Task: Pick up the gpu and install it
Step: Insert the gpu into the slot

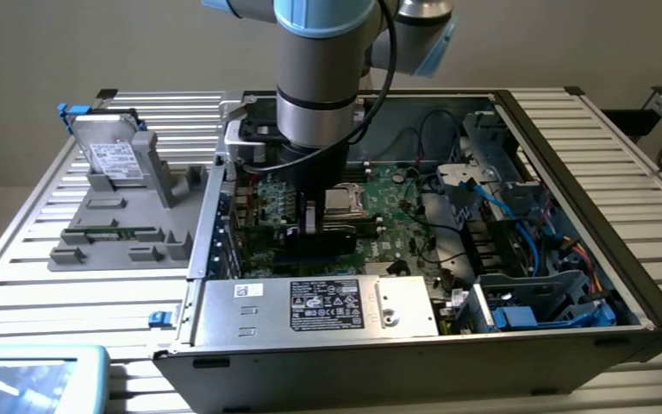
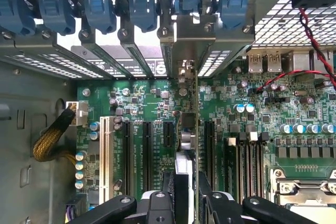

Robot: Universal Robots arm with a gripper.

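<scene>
Partly closed, the pincer (image 2: 188, 187) clamps the thin black-and-green gpu card (image 2: 195, 124) edge-on at the exterior view's centre, inside the open black computer case (image 1: 423, 375). Its silver bracket (image 2: 189, 40) faces the rear openings, seemingly to align with the green motherboard (image 2: 152, 103).

The gripper (image 2: 187, 195) clamps the gpu (image 2: 195, 103) edge-on above the green motherboard (image 2: 294, 108), the card upright between 2 black slots (image 2: 167, 132), its silver bracket (image 2: 193, 35) at the rear openings, lower edge possibly touching the board.
</scene>
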